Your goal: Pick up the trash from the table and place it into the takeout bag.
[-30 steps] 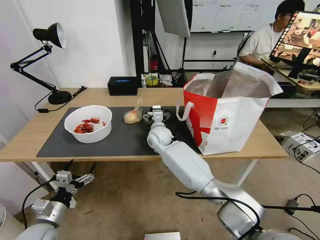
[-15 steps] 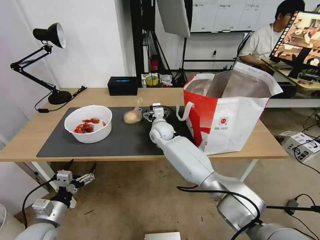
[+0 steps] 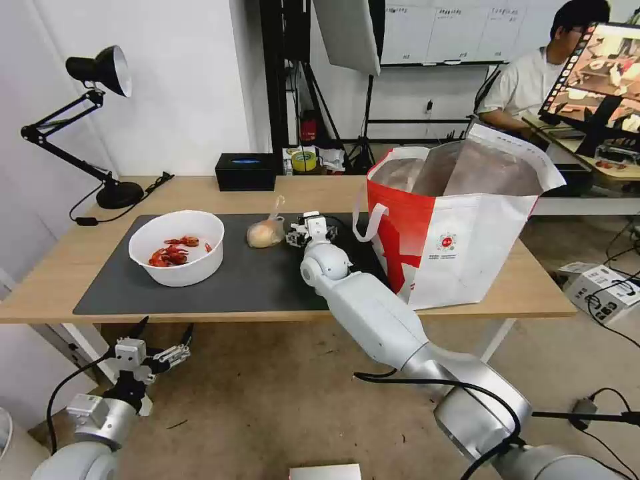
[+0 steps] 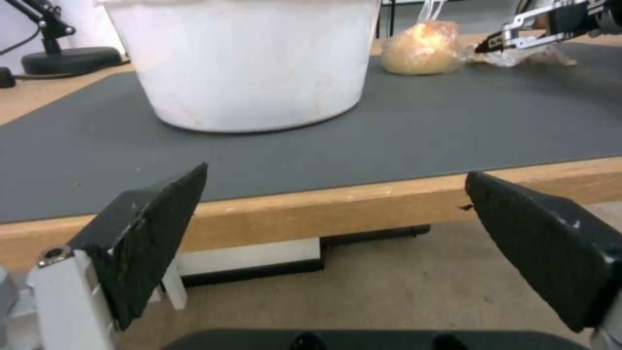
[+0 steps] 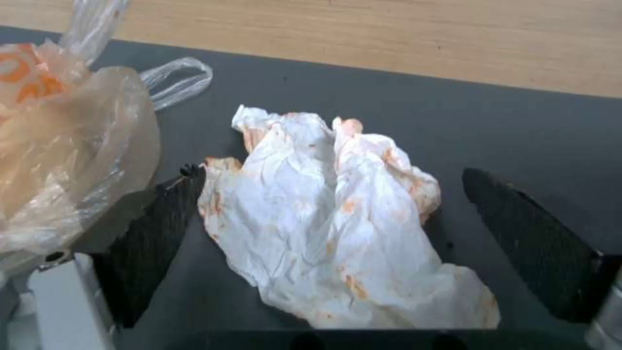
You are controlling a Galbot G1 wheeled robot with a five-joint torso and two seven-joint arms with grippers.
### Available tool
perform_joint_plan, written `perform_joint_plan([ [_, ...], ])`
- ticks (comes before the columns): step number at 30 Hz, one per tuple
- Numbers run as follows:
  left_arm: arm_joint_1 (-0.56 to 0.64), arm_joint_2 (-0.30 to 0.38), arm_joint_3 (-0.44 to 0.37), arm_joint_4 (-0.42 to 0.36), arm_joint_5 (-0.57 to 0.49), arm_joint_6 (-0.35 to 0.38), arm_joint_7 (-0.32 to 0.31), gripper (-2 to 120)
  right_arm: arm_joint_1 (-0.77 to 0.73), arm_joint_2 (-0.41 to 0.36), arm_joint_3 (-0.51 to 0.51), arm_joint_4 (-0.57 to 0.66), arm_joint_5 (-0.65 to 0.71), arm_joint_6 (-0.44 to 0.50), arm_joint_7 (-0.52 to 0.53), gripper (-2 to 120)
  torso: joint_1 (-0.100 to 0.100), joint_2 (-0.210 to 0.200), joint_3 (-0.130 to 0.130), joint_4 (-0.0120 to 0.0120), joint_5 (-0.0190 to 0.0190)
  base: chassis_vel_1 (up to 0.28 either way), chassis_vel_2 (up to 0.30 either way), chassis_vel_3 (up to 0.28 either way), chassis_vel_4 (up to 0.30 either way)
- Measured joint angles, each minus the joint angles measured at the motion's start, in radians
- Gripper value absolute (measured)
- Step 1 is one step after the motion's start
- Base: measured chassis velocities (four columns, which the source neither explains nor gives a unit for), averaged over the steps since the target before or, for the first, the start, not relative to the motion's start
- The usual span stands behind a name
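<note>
Tissue (image 5: pixel 337 214), crumpled on the worktop (image 3: pixel 60 267) mat beside the knotted bag (image 5: pixel 61 146), sits between the right end effector's (image 5: pixel 330 228) spread pads; sink lower, close without snagging that bag; left end effector (image 3: pixel 163 333) idles agape below the worktop edge

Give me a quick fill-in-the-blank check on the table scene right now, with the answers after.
1. The right gripper is open around the crumpled white ____ on the dark grey mat.
2. The white round bowl holds red crayfish ____.
3. The left gripper hangs open ____ the light wood table's edge.
4. The small knotted clear bag lies between the bowl and the ____ gripper.

Answers: tissue; shells; below; right
</note>
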Motion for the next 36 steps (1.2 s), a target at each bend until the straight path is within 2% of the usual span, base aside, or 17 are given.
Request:
perform_joint_plan([
  [6,-0.003,0.002,0.004,0.001,-0.001,0.001,0.0,100,-0.002,0.0,0.0,0.002,0.008,-0.003,0.0,97,0.0,0.0,0.0,0.0001,0.0,0.0,0.0,0.0,0.0],
  [13,-0.004,0.006,0.005,-0.001,-0.003,0.002,0.0,100,-0.01,0.0,0.001,0.006,0.01,-0.003,0.003,72,0.0,0.0,0.0,0.0,0.0,0.0,0.0,0.0,0.0],
  [14,-0.004,0.006,0.005,-0.001,-0.003,0.002,0.0,100,-0.01,0.0,0.001,0.006,0.01,-0.003,0.003,72,0.0,0.0,0.0,0.0,0.0,0.0,0.0,0.0,0.0],
  [16,-0.001,0.006,0.005,-0.001,-0.003,0.002,0.0,100,-0.015,-0.001,0.001,0.011,0.009,-0.003,0.006,61,0.0,0.0,0.0,0.0,0.0,0.0,0.0,0.0,0.0],
  [18,0.0,0.006,0.005,-0.001,-0.003,0.002,0.0,100,-0.016,0.0,0.001,0.013,0.009,-0.003,0.007,57,0.0,0.0,0.0,0.0001,0.0,0.0,0.0,0.0,0.0],
  [20,0.001,0.005,0.005,-0.001,-0.003,0.002,0.0,100,-0.018,-0.002,0.001,0.015,0.009,-0.003,0.009,45,0.0,0.0,0.0,0.0001,0.0,0.0,0.0,0.0,0.0],
  [22,0.001,0.005,0.005,-0.001,-0.003,0.002,0.0,100,-0.019,-0.003,0.0,0.017,0.009,-0.003,0.01,41,0.0,0.0,0.0,0.0001,0.0,0.0,0.0,0.0,0.0],
  [25,0.002,0.002,0.007,-0.002,-0.003,0.002,0.0,100,-0.021,-0.006,0.0,0.022,0.015,-0.003,0.016,26,0.0,0.0,0.0,0.0001,0.0,0.0,0.0,0.0,0.0],
  [27,0.002,0.001,0.008,-0.003,-0.003,0.002,0.0,100,-0.021,-0.007,0.0,0.024,0.019,-0.003,0.019,22,0.0,0.0,0.0,0.0,0.0,0.0,0.0,0.0,0.0],
  [30,0.004,0.001,0.008,-0.004,-0.002,0.002,0.0,100,-0.022,-0.008,-0.001,0.027,0.024,-0.003,0.022,7,0.0,0.0,0.0,0.0001,0.0,0.0,0.0,0.0,0.0],
  [31,0.004,0.001,0.008,-0.004,-0.002,0.002,0.0,100,-0.022,-0.008,-0.001,0.027,0.024,-0.003,0.022,7,0.0,0.0,0.0,0.0001,0.0,0.0,0.0,0.0,0.0],
  [33,0.004,0.001,0.008,-0.006,-0.002,0.001,0.0,100,-0.022,-0.009,0.0,0.031,0.025,-0.001,0.022,0,0.0,0.0,0.0,0.0001,0.0,0.0,0.0,0.0,0.0],
  [36,0.007,-0.002,0.008,-0.008,-0.001,0.0,0.0,100,-0.025,-0.015,0.004,0.057,0.025,0.003,0.023,0,0.0,0.0,0.0,0.0001,0.0,0.0,0.0,0.0,0.0],
])
